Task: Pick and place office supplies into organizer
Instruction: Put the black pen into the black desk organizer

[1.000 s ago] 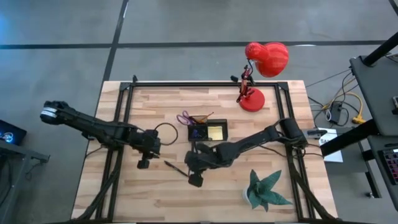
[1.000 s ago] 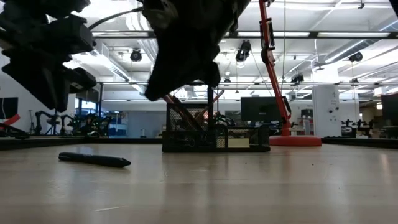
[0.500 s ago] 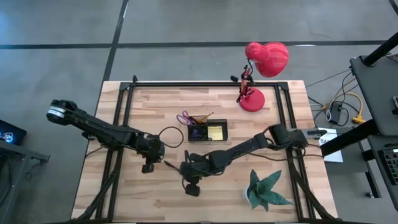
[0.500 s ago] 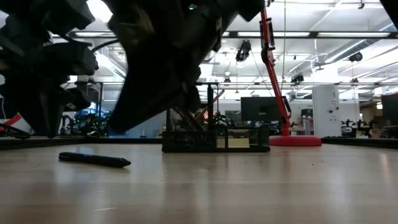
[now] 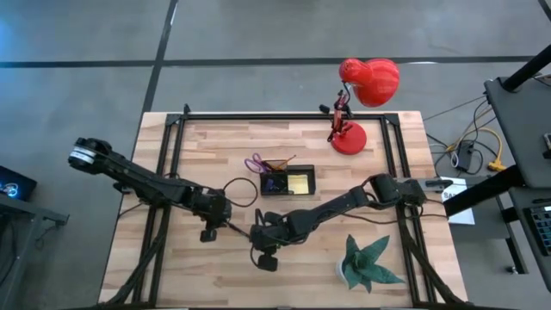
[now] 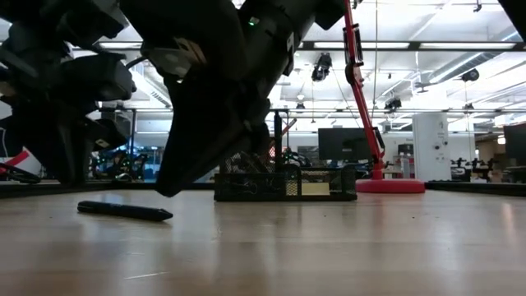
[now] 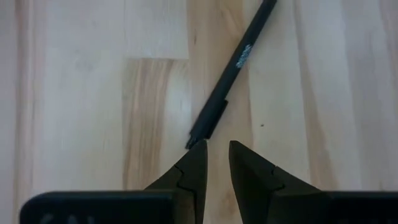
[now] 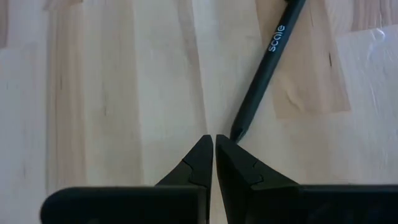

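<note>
A dark pen [image 5: 244, 233] lies flat on the wooden table between my two grippers. In the left wrist view, one end of the pen [image 7: 233, 68] lies just beyond my left gripper [image 7: 216, 149], which hangs over the table, open by a narrow gap with nothing in it. My right gripper [image 8: 214, 142] is shut, and the pen's other end [image 8: 267, 68] lies just past its tips. The black organizer [image 5: 287, 182] stands farther back with a yellow sticky pad [image 5: 298, 182] in it. Purple-handled scissors [image 5: 256, 164] lean out of its far left corner.
A red desk lamp [image 5: 351, 138] stands at the far right of the table. A green paper plant [image 5: 368, 263] is at the near right. Bare wood lies around the pen and along the near edge.
Both grippers have come down toward the pen. The left has moved toward the table's right and near edges. The right has moved toward the left and near edges. The pen has stayed where it was.
</note>
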`<act>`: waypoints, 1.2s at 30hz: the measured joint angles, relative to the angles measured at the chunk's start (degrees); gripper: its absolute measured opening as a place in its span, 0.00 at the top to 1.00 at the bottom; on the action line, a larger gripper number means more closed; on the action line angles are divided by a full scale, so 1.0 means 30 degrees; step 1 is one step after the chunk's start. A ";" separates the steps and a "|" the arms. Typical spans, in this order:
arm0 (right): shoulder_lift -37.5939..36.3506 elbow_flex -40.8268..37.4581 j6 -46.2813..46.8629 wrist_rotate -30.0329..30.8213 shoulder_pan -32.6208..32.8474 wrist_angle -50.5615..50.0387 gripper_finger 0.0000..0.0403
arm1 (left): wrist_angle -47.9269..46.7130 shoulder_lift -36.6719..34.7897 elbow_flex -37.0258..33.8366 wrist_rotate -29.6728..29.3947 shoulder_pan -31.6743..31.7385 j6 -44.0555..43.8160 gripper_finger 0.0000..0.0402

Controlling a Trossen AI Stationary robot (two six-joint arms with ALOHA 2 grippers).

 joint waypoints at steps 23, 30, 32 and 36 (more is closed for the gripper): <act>0.0248 -0.0452 -0.0056 0.1323 -0.0053 0.1149 0.97 | 0.0326 0.0019 -0.0270 -0.0374 0.0007 0.0859 0.87; 0.0248 -0.0925 0.0031 0.1459 -0.0053 0.1300 0.97 | 0.0348 0.0012 -0.0277 -0.0396 0.0015 0.0845 0.87; 0.0248 -0.1078 0.0051 0.1455 -0.0053 0.1268 0.97 | 0.0348 0.0012 -0.0277 -0.0406 0.0015 0.0845 0.87; 0.0248 -0.1282 0.0119 0.1511 -0.0046 0.1358 0.97 | 0.0348 0.0012 -0.0277 -0.0447 0.0015 0.0845 0.87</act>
